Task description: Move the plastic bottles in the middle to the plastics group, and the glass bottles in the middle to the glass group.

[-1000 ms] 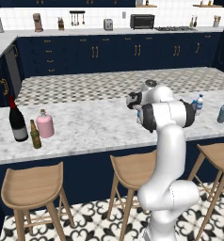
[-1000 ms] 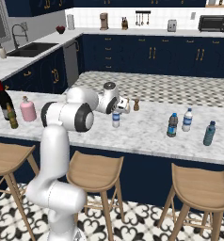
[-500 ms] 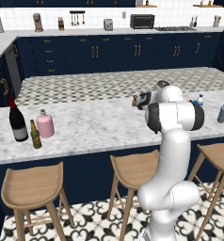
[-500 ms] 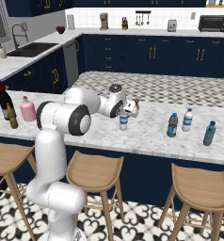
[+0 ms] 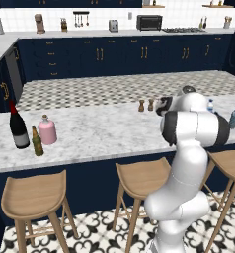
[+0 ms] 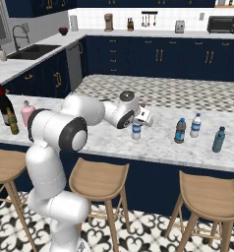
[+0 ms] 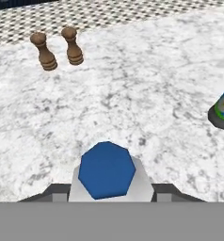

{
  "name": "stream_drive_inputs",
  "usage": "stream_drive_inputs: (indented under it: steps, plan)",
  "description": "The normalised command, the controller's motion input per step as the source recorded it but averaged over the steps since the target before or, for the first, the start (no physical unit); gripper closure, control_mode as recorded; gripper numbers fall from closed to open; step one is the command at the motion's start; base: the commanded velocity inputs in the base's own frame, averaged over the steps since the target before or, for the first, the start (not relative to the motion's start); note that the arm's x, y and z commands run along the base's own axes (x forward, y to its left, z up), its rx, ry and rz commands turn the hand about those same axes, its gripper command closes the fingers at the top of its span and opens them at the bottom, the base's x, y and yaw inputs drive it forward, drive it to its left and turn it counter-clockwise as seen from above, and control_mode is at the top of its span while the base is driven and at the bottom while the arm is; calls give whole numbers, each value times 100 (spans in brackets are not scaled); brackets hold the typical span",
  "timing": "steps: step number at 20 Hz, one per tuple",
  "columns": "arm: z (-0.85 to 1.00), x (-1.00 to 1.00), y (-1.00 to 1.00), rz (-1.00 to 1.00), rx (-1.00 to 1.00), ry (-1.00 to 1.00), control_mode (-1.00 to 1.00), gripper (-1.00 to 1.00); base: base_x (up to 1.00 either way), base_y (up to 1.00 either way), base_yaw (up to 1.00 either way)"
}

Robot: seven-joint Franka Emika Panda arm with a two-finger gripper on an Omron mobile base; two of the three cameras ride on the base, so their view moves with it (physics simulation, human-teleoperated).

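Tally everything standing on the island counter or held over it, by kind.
Plastic bottles: 4 (blue-capped bottle in the gripper, dark-topped bottle, clear water bottle, teal bottle)
Glass bottles: 3 (wine bottle, beer bottle, pink bottle)
Wooden shakers: 2
Total: 9

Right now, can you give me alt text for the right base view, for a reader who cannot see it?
A white robot arm reaches over a marble island counter, its gripper closed on a small bottle with a blue label. Three more slim bottles stand to the right; a wine bottle and pink bottle stand far left.
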Motion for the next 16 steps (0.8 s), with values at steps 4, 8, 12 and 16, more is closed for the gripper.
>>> stream_drive_inputs:
  steps: [4, 8, 12, 16]
  plan:
    - [40, -8, -58, 0, -3, -2, -100, 100, 0, 0, 0]
    - [9, -17, -79, 1, 0, 0, -100, 100, 0, 0, 0]
    - [0, -44, -84, 4, 0, -5, -100, 100, 0, 0, 0]
    - [0, -60, -68, 9, 0, -5, -100, 100, 0, 0, 0]
